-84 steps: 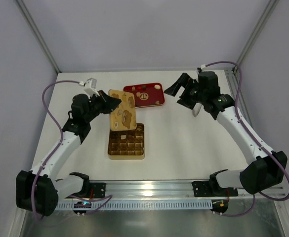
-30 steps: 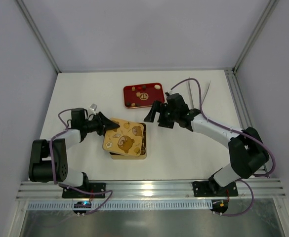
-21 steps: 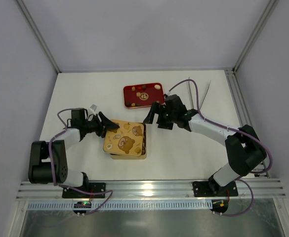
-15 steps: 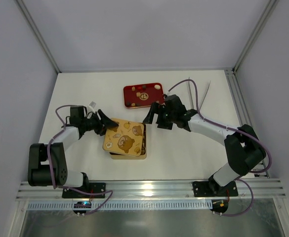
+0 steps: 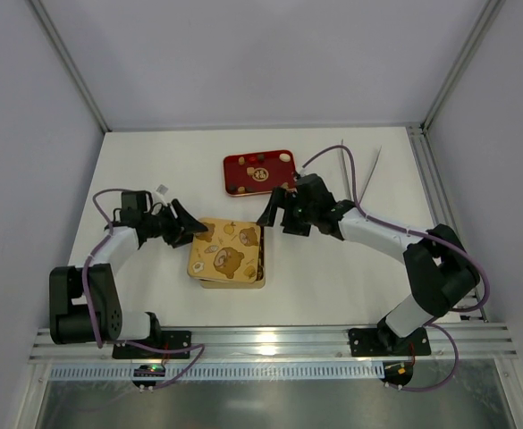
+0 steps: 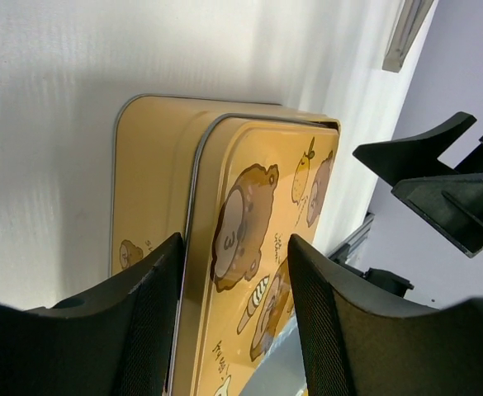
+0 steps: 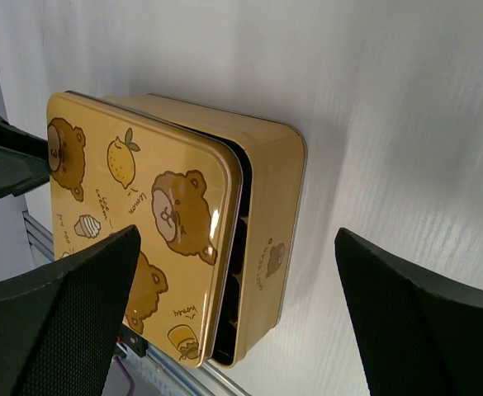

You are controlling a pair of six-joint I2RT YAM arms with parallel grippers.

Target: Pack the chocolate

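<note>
Chocolate (image 5: 284, 157): few tiny pieces, cream and dark brown.
Position: lying loose in red tray (image 5: 226, 172), pieces apart.

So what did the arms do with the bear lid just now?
The left pincer lowered the bear lid onto the gold box, crooked, then let go and stayed at its edge. The right pincer swung in beside the box, open. The red tray stayed put.

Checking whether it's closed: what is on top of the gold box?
A bear-printed lid lies on the gold box, shifted off square, leaving a dark slit along one side. The lid covers the compartments; what they hold cannot be seen.
</note>
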